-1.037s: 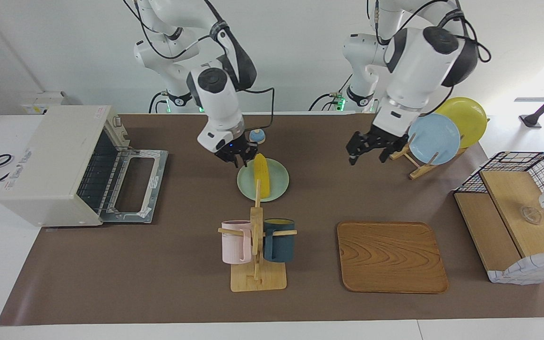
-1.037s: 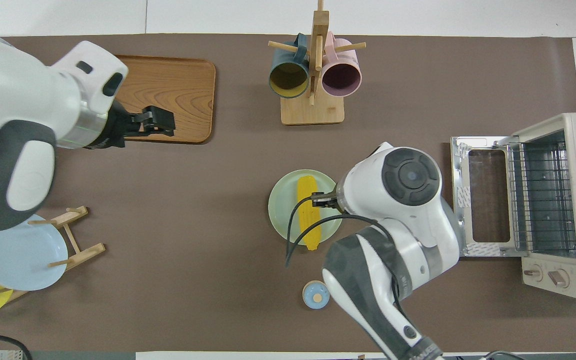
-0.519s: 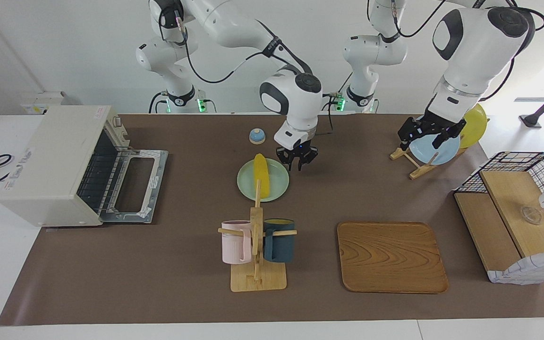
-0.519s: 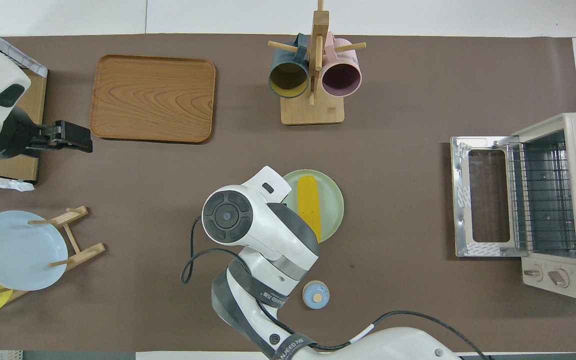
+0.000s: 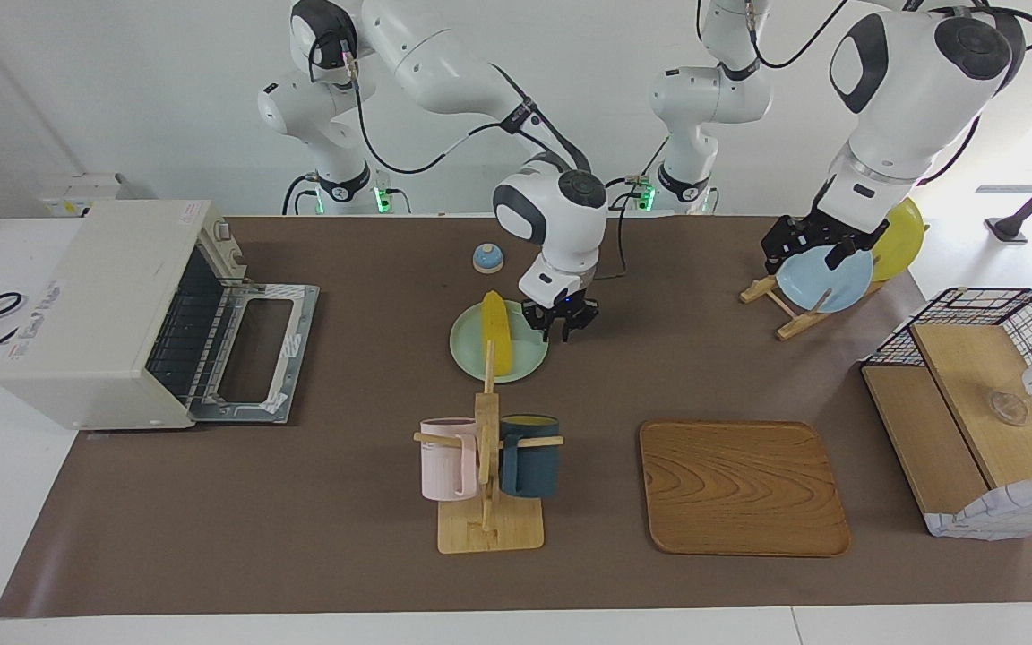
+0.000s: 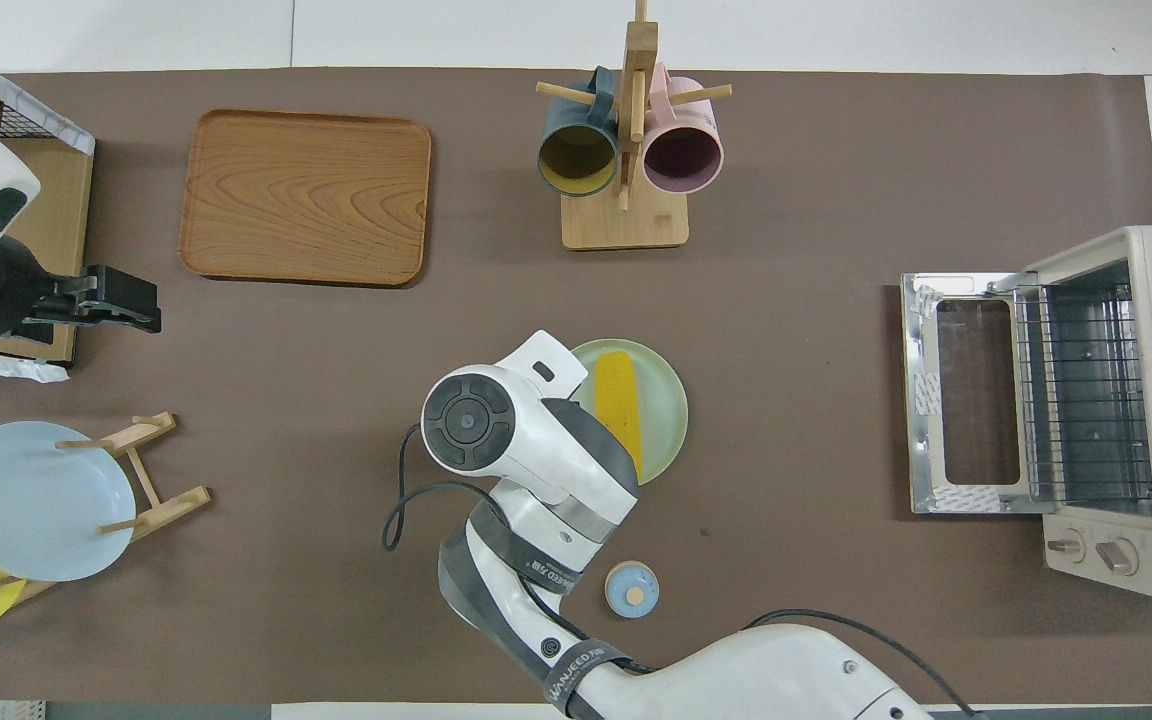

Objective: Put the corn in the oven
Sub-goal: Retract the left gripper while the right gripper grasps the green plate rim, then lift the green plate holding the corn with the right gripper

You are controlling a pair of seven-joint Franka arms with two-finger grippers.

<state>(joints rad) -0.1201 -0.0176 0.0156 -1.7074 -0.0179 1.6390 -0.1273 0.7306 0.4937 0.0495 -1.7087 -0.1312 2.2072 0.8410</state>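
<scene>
Looking at facing view, left to right: oven [image 5: 126, 313] at left edge, door dropped open, rack showing. Corn [image 5: 496, 333] at centre, lying on green plate [image 5: 525, 354], lower end crossed by mug rack post [image 5: 485, 430]. Right gripper [image 5: 561, 324] hangs at plate's rim just beside corn, fingers parted, holding nothing; you cannot tell whether tips touch plate. Left gripper [image 5: 816, 246] at upper right, high over bare table, fully spread, empty. Overhead view: right gripper hidden under own wrist.
</scene>
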